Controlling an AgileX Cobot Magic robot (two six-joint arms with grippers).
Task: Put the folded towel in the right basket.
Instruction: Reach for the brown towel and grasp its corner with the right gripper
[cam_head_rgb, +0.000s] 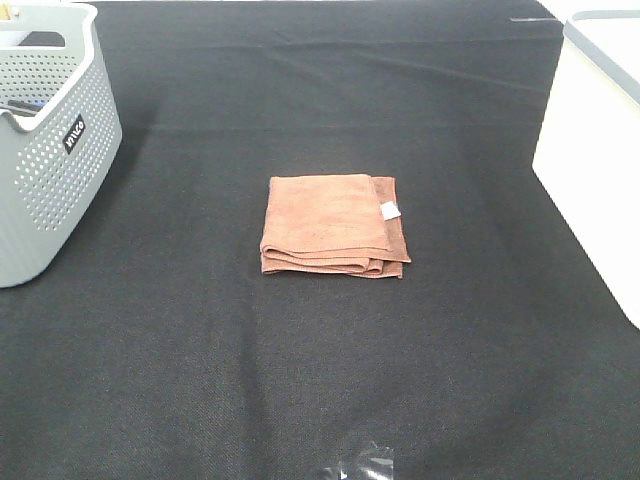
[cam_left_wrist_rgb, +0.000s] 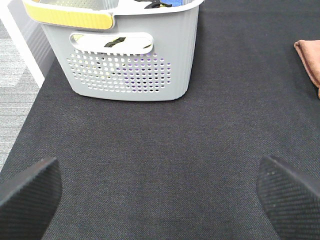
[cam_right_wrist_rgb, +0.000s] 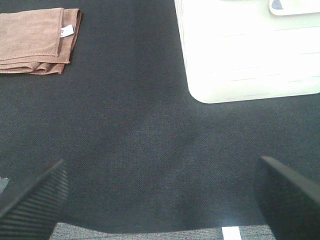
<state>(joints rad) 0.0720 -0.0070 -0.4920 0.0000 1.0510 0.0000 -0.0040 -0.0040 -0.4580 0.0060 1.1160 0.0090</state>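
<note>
Black cloth (cam_head_rgb: 300, 380) covers the table; the towel (cam_head_rgb: 333, 225) lies folded at centre frame in the high view, untouched; the white basket (cam_head_rgb: 595, 150) sits at the right edge, a grey basket (cam_head_rgb: 50, 150) at upper left; left gripper (cam_left_wrist_rgb: 160, 192) and right gripper (cam_right_wrist_rgb: 160, 195) both gape wide, empty; pick-up not yet begun, I judge; next, the right gripper should reach the towel and pinch its layers.
</note>
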